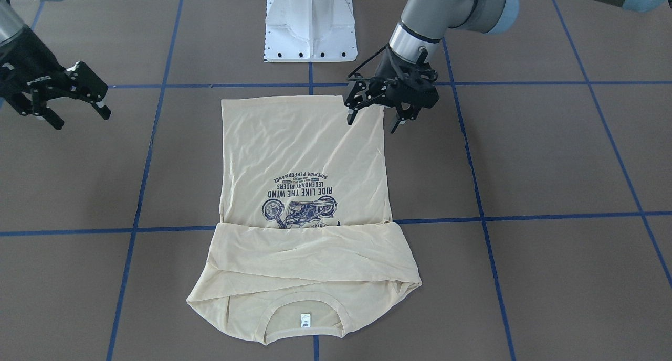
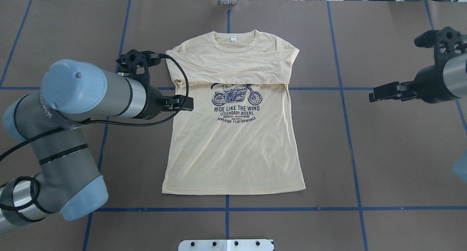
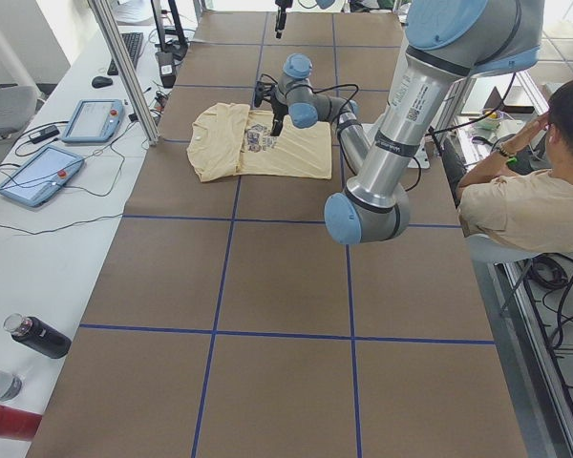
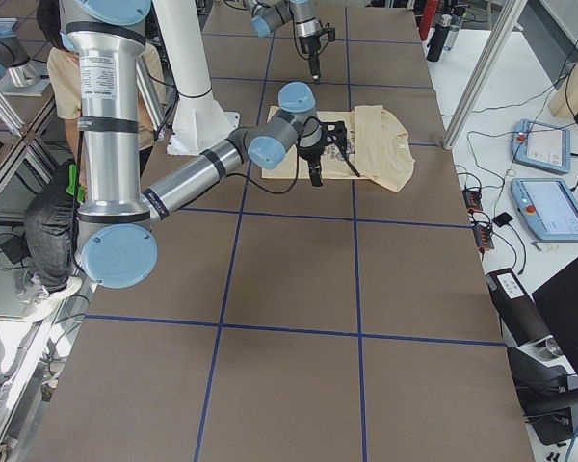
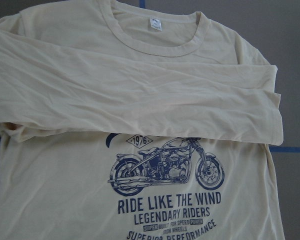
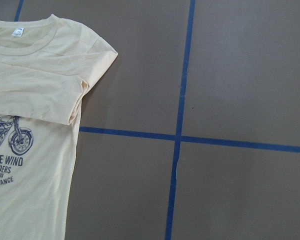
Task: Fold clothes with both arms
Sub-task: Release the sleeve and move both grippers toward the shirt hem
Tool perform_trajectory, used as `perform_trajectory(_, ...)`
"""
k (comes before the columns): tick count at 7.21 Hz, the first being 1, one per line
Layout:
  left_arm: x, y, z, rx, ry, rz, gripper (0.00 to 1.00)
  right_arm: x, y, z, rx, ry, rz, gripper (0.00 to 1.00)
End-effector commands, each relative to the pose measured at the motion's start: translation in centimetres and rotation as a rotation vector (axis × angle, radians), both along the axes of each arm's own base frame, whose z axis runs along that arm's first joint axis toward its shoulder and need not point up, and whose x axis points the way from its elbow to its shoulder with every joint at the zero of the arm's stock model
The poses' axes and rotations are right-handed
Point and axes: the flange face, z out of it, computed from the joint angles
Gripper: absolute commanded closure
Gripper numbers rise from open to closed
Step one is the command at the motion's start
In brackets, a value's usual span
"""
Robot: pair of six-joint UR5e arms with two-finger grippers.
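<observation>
The pale yellow T-shirt [image 2: 233,145] lies flat and print-up on the brown table, collar and white neck label on the far side from the robot. Both long sleeves [image 2: 233,66] are folded across the chest, just above the motorcycle print [image 5: 165,167]. My left gripper [image 1: 373,124] hangs open above the shirt's left side and holds nothing; its wrist view looks down on the collar and folded sleeves. My right gripper [image 1: 81,120] is open and empty, hovering over bare table well to the right of the shirt [image 6: 35,90].
The white pedestal base [image 1: 310,25] stands at the robot's edge of the table. Blue tape lines [image 2: 350,134] grid the brown surface. A seated person [image 3: 525,200] is beside the table, and control tablets [image 3: 38,172] and bottles [image 3: 38,336] lie on the side bench.
</observation>
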Motion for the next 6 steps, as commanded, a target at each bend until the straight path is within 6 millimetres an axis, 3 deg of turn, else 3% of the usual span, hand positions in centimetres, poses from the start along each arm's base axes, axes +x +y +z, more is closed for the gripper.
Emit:
perform_trajectory(1, -0.2, 3.0, 5.1, -0.038, -0.068, 0.036, 0.0, -7.5, 6.6, 0.2, -0.022, 0.045, 0.007, 0.0)
perform_trajectory(4, 4.1, 6.9, 9.6, -0.062, -0.083, 0.021, 0.0, -12.1, 10.4, 0.2, -0.018, 0.055, 0.038, 0.0)
perform_trajectory(6, 6.8, 10.4, 10.0, -0.101, -0.06, 0.047, 0.01, -12.4, 10.6, 0.2, -0.018, 0.054, 0.04, 0.0)
